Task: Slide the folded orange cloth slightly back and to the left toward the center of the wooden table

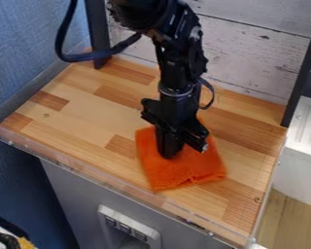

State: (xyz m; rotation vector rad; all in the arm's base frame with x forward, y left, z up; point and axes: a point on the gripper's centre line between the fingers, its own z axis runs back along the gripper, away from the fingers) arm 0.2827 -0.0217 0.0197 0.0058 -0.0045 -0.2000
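Orange cloth (190,168) is lying flat right under your pincer (169,154) on the wood counter (119,142), probably so it's easy to pinch; can't tell if you're clamped on it or not, tbh.

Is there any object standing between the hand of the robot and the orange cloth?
Nothing visible is in the way: the hand points down at the orange cloth on the wooden surface. Whether the two touch, I cannot tell.

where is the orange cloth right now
In the camera view, the orange cloth lies on the wooden surface, right of center, directly under the black gripper.
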